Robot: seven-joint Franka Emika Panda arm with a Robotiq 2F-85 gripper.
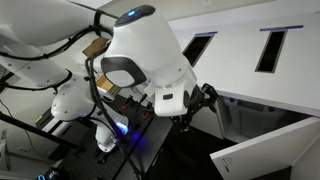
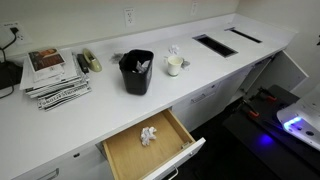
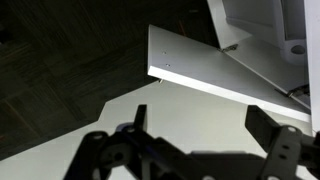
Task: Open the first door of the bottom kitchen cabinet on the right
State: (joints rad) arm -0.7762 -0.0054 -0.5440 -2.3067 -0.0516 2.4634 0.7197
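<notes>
Door [image 3: 200, 65] of the base cabinet [image 1: 235, 52] is seen swung wide from the dark interior, just ahead of the gripper [image 3: 205, 150], whose fingers [image 3: 275, 130] are spread apart and empty. It is judged light, stiff and smooth, best taken at its free edge.

1. I see my arm [image 1: 140, 55] filling the centre-left of an exterior view, white links folded, wrist pointing right.
2. The dark gripper [image 1: 203, 100] sits mid-frame there.
3. Wrist view: fingers [image 3: 275, 135] along the bottom edge, spread wide, nothing between them.
</notes>
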